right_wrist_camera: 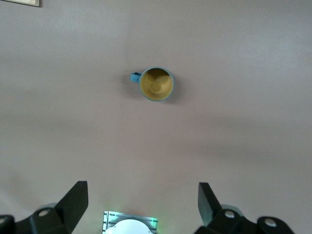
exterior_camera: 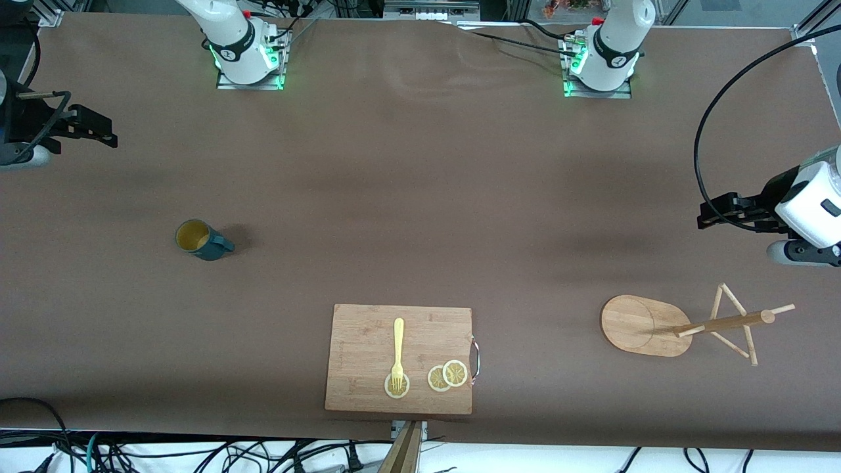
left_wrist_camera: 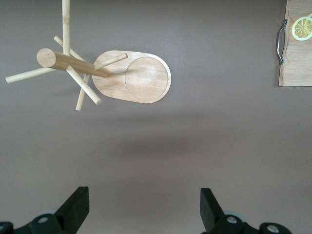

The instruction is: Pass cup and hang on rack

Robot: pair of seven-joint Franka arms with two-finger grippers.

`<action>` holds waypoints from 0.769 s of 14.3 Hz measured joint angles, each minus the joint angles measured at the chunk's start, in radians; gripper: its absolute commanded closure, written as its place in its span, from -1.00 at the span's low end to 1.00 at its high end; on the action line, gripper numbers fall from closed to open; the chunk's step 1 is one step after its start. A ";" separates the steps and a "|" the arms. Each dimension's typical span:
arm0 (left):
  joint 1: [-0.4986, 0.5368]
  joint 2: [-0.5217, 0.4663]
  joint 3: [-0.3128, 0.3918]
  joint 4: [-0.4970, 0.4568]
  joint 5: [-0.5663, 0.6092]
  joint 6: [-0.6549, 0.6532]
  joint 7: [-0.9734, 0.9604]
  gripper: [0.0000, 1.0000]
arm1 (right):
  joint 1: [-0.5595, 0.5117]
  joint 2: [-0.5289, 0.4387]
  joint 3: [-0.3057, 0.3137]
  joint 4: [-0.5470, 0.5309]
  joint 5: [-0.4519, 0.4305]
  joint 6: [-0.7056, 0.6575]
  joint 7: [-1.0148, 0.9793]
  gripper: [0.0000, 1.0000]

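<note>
The cup (exterior_camera: 197, 239), a dark teal mug with a yellowish-tan inside, stands upright on the table toward the right arm's end, handle pointing toward the left arm's end. It also shows in the right wrist view (right_wrist_camera: 156, 84). The rack (exterior_camera: 634, 325), a wooden mug tree with an oval base, post and thin pegs, stands toward the left arm's end and shows in the left wrist view (left_wrist_camera: 141, 78). My right gripper (exterior_camera: 95, 130) is open and empty over bare table near the cup. My left gripper (exterior_camera: 716, 213) is open and empty over bare table beside the rack (left_wrist_camera: 144, 197).
A bamboo cutting board (exterior_camera: 368, 328) lies near the table's front edge, midway between cup and rack, with a yellow fork (exterior_camera: 397, 348) and lemon slices (exterior_camera: 447, 376) on it. Its handle end shows in the left wrist view (left_wrist_camera: 295, 63). Cables hang off the front edge.
</note>
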 measured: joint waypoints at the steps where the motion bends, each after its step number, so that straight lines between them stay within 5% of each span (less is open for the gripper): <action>1: 0.000 0.000 0.000 0.000 0.000 0.000 0.000 -1.00 | 0.000 0.000 0.007 0.003 0.000 -0.001 0.002 -1.00; 11: 0.000 0.000 0.000 0.000 0.000 0.000 0.000 -1.00 | 0.003 0.017 0.022 0.012 0.000 -0.044 0.013 -1.00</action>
